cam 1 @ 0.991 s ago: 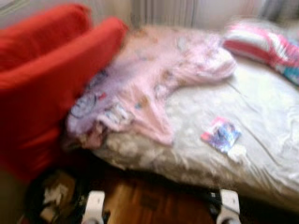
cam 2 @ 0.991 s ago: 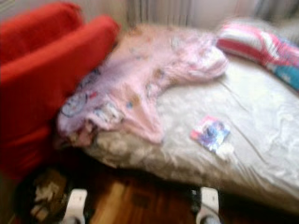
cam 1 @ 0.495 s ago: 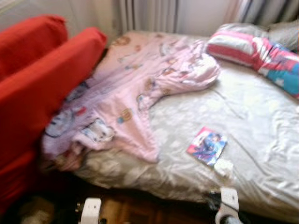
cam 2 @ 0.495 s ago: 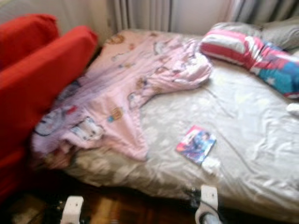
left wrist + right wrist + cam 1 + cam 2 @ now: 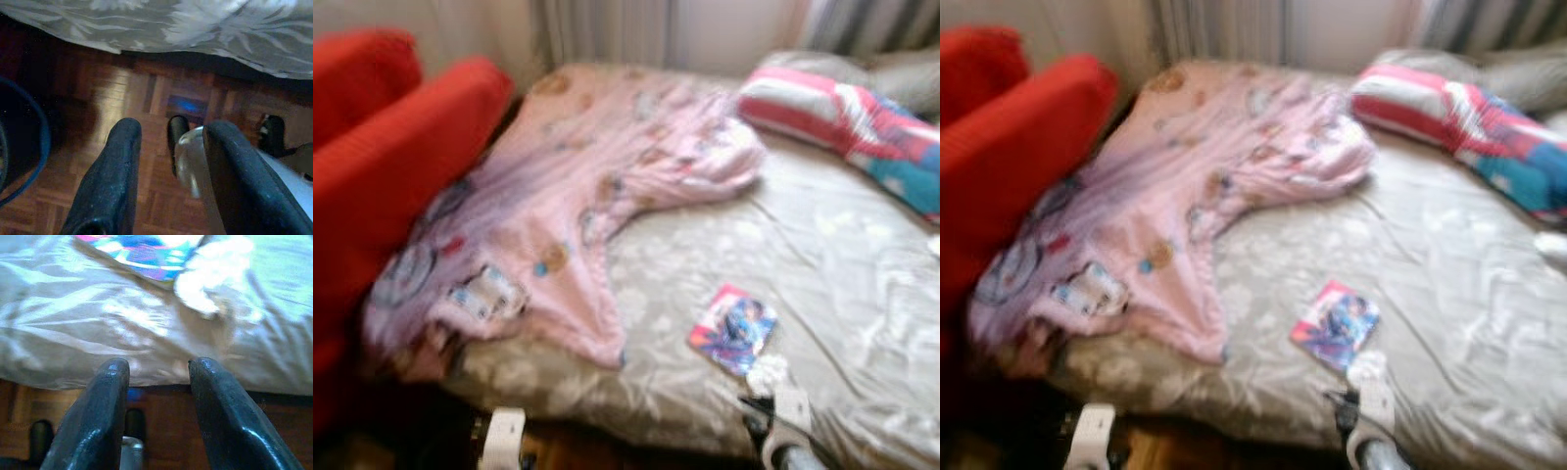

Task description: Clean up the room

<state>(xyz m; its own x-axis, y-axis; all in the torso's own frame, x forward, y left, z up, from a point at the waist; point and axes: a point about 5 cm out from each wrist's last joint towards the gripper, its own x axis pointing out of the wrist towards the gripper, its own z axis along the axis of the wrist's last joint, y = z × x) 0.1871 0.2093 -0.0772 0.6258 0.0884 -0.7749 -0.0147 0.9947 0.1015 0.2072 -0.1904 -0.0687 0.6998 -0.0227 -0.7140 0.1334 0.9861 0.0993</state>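
A bed (image 5: 822, 284) with a grey flower-patterned sheet takes up most of the head views, which are rather blurred. Along its left edge stands a red armchair (image 5: 382, 166). A pink printed duvet (image 5: 597, 186) lies crumpled over the bed's far left corner and trails down to the near left edge, where it hangs over the side. At the far right corner rests a striped pillow (image 5: 842, 113) in pink, white and blue. Close to the near edge, right of the middle, lies a small colourful book (image 5: 732, 328), flat on the sheet, and touching its near corner is a small white wad, possibly a crumpled tissue (image 5: 766, 372).

The right gripper (image 5: 156, 377) hangs just off the bed's near edge, below the book and the wad, its two black fingers spread apart with nothing between them. The left gripper (image 5: 168, 142) is low over the wooden parquet floor (image 5: 146, 98) beside the bed's overhanging sheet, fingers likewise spread and empty; a dark blue-rimmed round container (image 5: 19, 142) sits on the floor near it.
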